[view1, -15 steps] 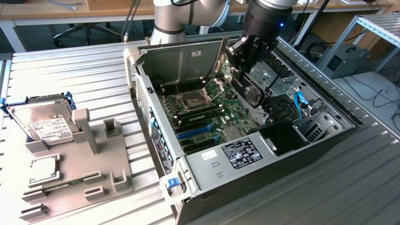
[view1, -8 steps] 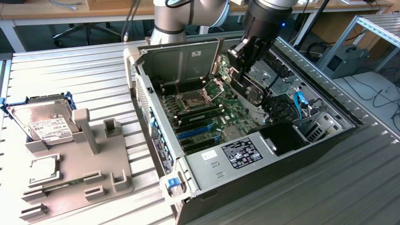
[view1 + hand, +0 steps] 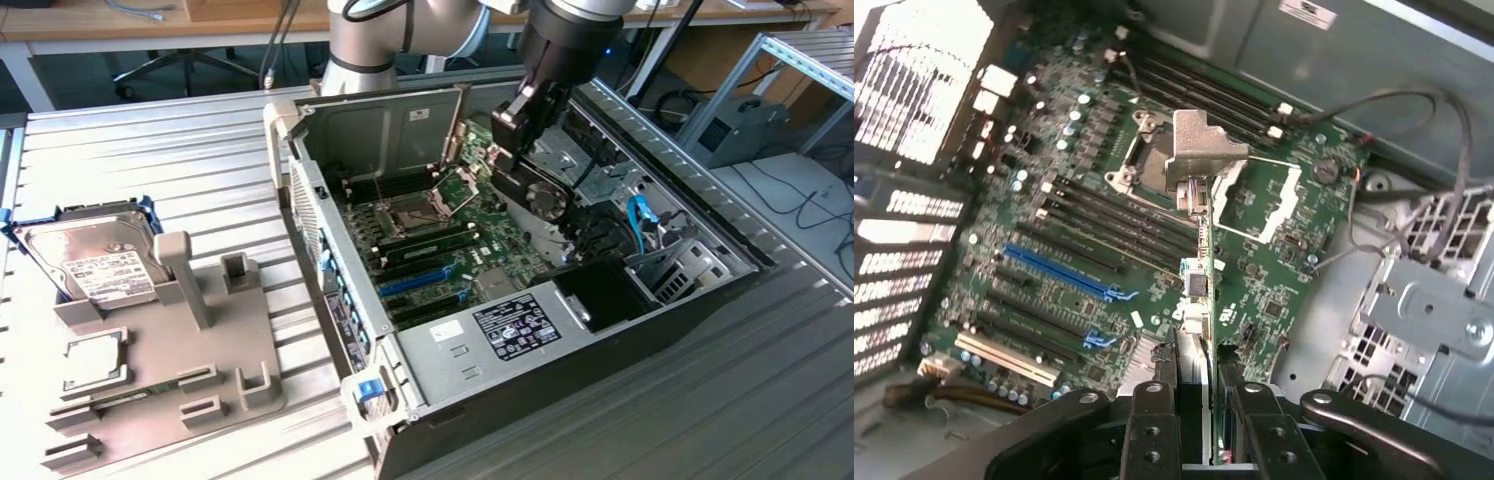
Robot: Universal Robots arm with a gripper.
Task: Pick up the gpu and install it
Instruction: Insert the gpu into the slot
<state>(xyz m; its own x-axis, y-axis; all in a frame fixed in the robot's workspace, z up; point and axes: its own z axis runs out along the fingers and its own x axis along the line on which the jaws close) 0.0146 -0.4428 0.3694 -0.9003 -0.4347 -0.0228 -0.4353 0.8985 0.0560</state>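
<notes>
Pickup done: gpu (image 3: 1202,290) pinched edge-on in jaws, hanging over motherboard (image 3: 1279,265). Not yet seated in any slot (image 3: 1054,270); install left.

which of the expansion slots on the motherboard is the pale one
The cream-coloured slot, last in the row beyond the short blue slot. The long blue slot and the black slots are all darker.

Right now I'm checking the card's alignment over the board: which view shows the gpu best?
The wrist view: the gpu hangs edge-on between the jaws, its silver bracket over the motherboard. The exterior view shows its dark face above the open case.
</notes>
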